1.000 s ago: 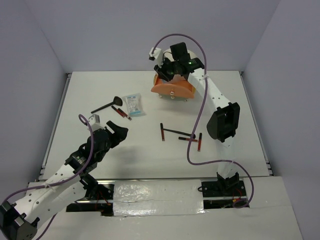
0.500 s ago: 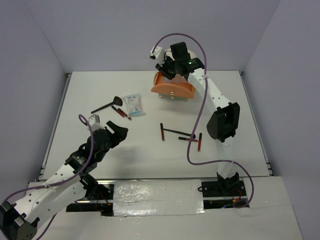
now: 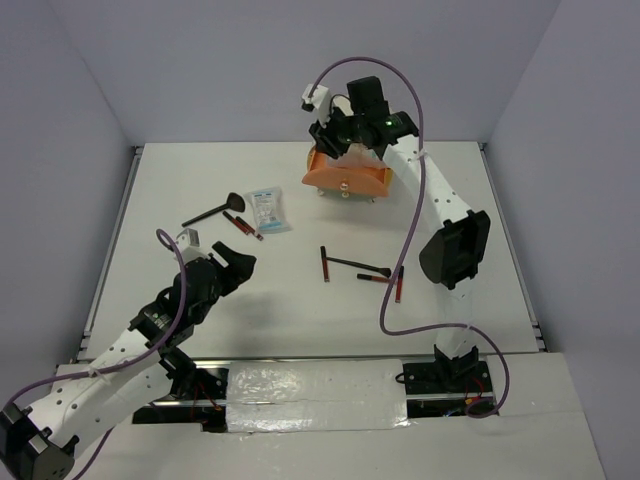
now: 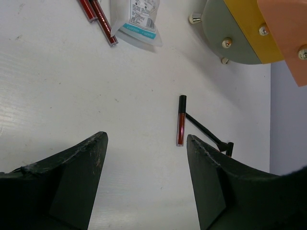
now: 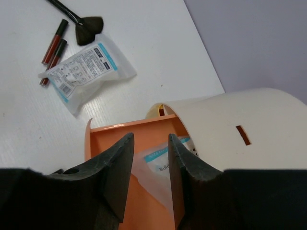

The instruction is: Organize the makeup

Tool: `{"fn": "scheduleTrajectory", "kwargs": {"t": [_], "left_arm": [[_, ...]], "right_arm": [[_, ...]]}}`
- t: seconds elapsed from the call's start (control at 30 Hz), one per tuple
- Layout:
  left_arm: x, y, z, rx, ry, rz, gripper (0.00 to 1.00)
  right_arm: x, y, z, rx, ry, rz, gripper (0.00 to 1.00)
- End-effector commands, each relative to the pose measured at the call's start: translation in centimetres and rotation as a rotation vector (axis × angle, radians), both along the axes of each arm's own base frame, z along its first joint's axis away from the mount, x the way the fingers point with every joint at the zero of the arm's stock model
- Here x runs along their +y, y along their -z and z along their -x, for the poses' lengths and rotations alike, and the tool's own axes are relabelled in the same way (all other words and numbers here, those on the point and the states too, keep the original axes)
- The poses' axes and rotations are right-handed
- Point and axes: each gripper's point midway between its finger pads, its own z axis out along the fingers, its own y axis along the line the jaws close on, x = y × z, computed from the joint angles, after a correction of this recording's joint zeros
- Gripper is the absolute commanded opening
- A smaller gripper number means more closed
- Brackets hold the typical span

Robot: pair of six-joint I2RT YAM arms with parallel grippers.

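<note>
My right gripper (image 3: 336,137) is open over the pulled-out orange drawer (image 5: 120,136) of the cream cylinder (image 5: 249,120). A white-and-blue packet (image 5: 160,160) lies in that drawer below the jaws (image 5: 149,140). A second packet (image 3: 266,208) lies on the table, beside a black brush (image 3: 212,211) and two dark-red sticks (image 3: 241,224). More red sticks (image 3: 324,264) (image 3: 399,284) and a black stick (image 3: 358,265) lie mid-table. My left gripper (image 3: 235,265) is open and empty, low over the table (image 4: 146,139), with one red stick (image 4: 181,120) just beyond its fingertips.
The organizer (image 3: 345,178) stands at the back centre, with grey base and yellow drawer (image 4: 240,33) in the left wrist view. The right arm's elbow (image 3: 455,245) hangs over the table's right side. White walls enclose the table.
My right gripper has risen a little above the open drawer. The left arm and the items on the table have not moved.
</note>
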Motion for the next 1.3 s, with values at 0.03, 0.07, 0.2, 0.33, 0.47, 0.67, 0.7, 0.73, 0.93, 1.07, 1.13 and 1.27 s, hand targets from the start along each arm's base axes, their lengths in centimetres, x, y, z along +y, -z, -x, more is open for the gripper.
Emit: {"fn": "scheduleTrajectory", "kwargs": {"t": [0.03, 0.07, 0.2, 0.33, 0.47, 0.67, 0.7, 0.73, 0.93, 1.07, 1.13, 1.27], "left_arm": [[0.2, -1.6, -0.4, -0.039, -0.027, 0.032, 0.79], [0.2, -1.6, -0.4, -0.040, -0.029, 0.033, 0.79], [0.4, -1.7, -0.3, -0.044, -0.030, 0.031, 0.79], [0.7, -1.9, -0.2, -0.048, -0.039, 0.025, 0.79], [0.9, -2.0, -0.2, -0.051, -0.045, 0.020, 0.79], [0.8, -2.0, -0.3, -0.049, -0.045, 0.022, 0.79], [0.8, -1.9, -0.3, -0.047, -0.045, 0.021, 0.79], [0.8, -2.0, -0.3, -0.049, -0.044, 0.019, 0.79], [0.8, -2.0, -0.3, -0.046, -0.045, 0.011, 0.79], [0.9, -2.1, -0.3, -0.045, -0.048, 0.009, 0.79], [1.0, -2.1, -0.3, -0.045, -0.048, 0.010, 0.79], [1.0, -2.0, -0.2, -0.041, -0.048, 0.007, 0.79]], "right_arm": [[-0.9, -6.4, 3.5, -0.085, -0.092, -0.049, 0.35], [-1.3, -5.8, 3.5, -0.087, -0.113, -0.025, 0.32], [-4.1, -3.5, 3.1, -0.028, -0.099, 0.011, 0.23], [-6.0, -2.1, 2.5, 0.016, -0.072, 0.050, 0.22], [-6.7, -0.9, 2.5, 0.046, -0.076, 0.086, 0.21], [-7.1, 0.5, 2.4, 0.068, -0.074, 0.114, 0.21], [-7.1, 0.7, 2.4, 0.076, -0.072, 0.117, 0.21], [-7.0, 0.8, 2.4, 0.081, -0.072, 0.117, 0.21], [-6.9, 2.3, 1.1, 0.105, -0.038, 0.127, 0.21], [-6.9, 3.2, 0.3, 0.115, -0.014, 0.131, 0.21], [-7.0, 2.9, -0.2, 0.091, 0.003, 0.125, 0.22], [-6.8, 2.4, -1.4, 0.051, 0.031, 0.107, 0.23]]}}
